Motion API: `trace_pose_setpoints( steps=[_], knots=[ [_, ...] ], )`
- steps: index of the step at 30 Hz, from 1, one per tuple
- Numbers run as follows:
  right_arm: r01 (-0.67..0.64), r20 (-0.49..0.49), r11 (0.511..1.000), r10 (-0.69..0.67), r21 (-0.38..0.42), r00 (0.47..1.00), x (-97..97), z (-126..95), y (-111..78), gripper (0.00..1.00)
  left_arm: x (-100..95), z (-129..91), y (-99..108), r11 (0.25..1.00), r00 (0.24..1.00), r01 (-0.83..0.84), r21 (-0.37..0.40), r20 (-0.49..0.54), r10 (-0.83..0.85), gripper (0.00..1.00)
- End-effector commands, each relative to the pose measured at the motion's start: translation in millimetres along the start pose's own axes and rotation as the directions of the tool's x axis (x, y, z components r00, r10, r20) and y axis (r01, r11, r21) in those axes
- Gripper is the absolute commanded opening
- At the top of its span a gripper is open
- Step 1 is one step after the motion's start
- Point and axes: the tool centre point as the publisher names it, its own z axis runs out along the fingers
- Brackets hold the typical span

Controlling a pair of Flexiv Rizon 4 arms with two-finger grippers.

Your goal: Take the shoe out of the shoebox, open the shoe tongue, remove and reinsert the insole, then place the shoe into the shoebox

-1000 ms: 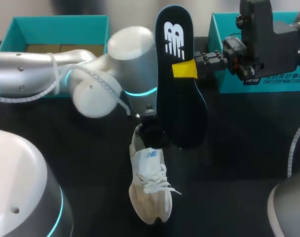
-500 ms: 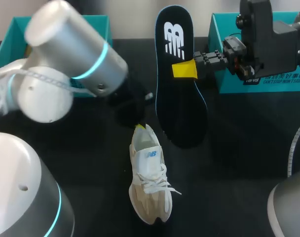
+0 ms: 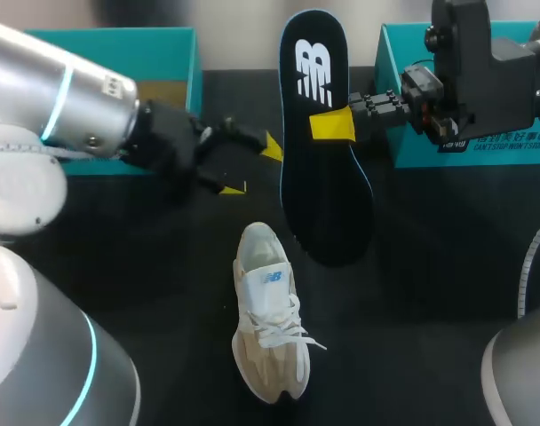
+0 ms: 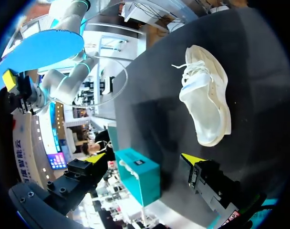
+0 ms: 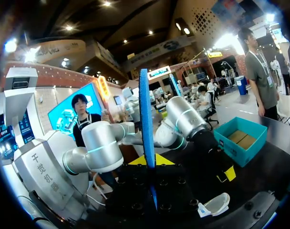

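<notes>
A cream sneaker (image 3: 270, 324) lies on the black table, toe toward the front edge, laces loose; it also shows ahead of the left fingers (image 4: 207, 100). My right gripper (image 3: 332, 125) is shut on the dark insole (image 3: 328, 204), holding it on edge above the table behind the shoe. In the right wrist view the insole's blue edge (image 5: 145, 114) rises between the yellow tips (image 5: 148, 160). My left gripper (image 3: 252, 167) hovers open and empty, left of the insole and behind the shoe's heel; its tips stand wide apart (image 4: 144, 159).
One teal shoebox (image 3: 177, 53) stands at the back left behind my left arm. Another teal box (image 3: 403, 155) stands at the back right, behind my right gripper. Bare black table surrounds the shoe.
My left arm pulled back from the shoe's heel, up and to the left, and its fingers spread wide. The shoe stays in place. The right arm and insole have not moved.
</notes>
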Motion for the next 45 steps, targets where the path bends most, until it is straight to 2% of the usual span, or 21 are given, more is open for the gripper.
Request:
trace_pose_setpoints(
  steps=[1,3,4,6,11,20,27,31,33,34,35,36,38,40,42,45],
  knots=[
    [-0.001,-0.001,1.0,0.001,0.005,1.0,-2.2,5,2.9,0.0,7.0,-8,-7,1.0,0.975,-0.003,-0.009,0.221,0.005,1.0],
    [-0.001,-0.001,1.0,0.001,0.005,1.0,-2.2,5,2.9,0.0,7.5,-7,-5,1.0,0.966,-0.028,-0.013,0.258,0.031,1.0],
    [-0.001,-0.001,1.0,0.001,0.005,1.0,-2.2,5,2.9,0.0,5.9,-7,0,0.999,0.957,-0.033,-0.042,0.286,0.043,1.0],
    [-0.001,-0.001,1.0,0.001,0.005,1.0,-2.2,5,2.9,0.0,0.6,-10,12,1.0,0.931,-0.016,-0.024,0.365,0.023,1.0],
    [-0.001,-0.001,1.0,0.001,0.005,1.0,-2.2,5,2.9,0.0,-18.3,-22,26,0.998,0.899,-0.023,-0.065,0.435,0.049,1.0],
    [-0.001,-0.001,1.0,0.001,0.005,1.0,-2.2,5,2.9,0.0,-48.2,-42,30,0.995,0.879,-0.028,-0.101,0.471,0.073,1.0],
    [-0.001,-0.001,1.0,0.001,0.005,1.0,-2.2,5,2.9,0.0,-57.1,-54,30,0.993,0.87,-0.011,-0.118,0.488,0.067,1.0],
    [-0.169,-0.124,0.984,0.16,-0.064,0.979,-40.8,7,-5.8,0.0,-59.6,-59,30,0.991,0.869,-0.01,-0.136,0.489,0.076,1.0],
    [-0.199,-0.153,0.977,0.185,-0.079,0.971,-56.5,7,-3.6,0.0,-60.2,-62,31,0.99,0.87,-0.009,-0.137,0.486,0.076,1.0],
    [-0.244,-0.19,0.967,0.228,-0.07,0.955,-63.8,8,-3.8,0.0,-60.2,-63,31,0.99,0.873,-0.008,-0.14,0.483,0.075,1.0],
    [-0.241,-0.177,0.969,0.23,-0.044,0.957,-70.3,8,-1.6,0.0,-60.0,-64,31,0.99,0.873,-0.009,-0.14,0.482,0.076,1.0],
    [-0.251,-0.205,0.966,0.235,-0.059,0.95,-77.1,7,0.9,0.0,-59.7,-65,31,0.99,0.874,-0.009,-0.14,0.481,0.076,1.0],
    [-0.288,-0.204,0.957,0.28,-0.014,0.938,-89.7,5,4.1,0.0,-59.0,-67,31,0.99,0.872,0.003,-0.143,0.485,0.067,1.0],
    [-0.327,-0.228,0.944,0.313,-0.027,0.922,-100.9,3,8.3,0.0,-58.3,-69,31,0.988,0.854,0.017,-0.152,0.517,0.065,1.0],
    [-0.41,-0.249,0.912,0.392,-0.025,0.886,-112.8,2,7.6,0.0,-58.3,-69,31,0.986,0.85,0.023,-0.167,0.523,0.069,1.0],
    [-0.41,-0.249,0.912,0.392,-0.025,0.886,-112.8,2,7.6,0.0,-58.3,-69,31,0.986,0.85,0.023,-0.167,0.523,0.069,1.0]
  ],
)
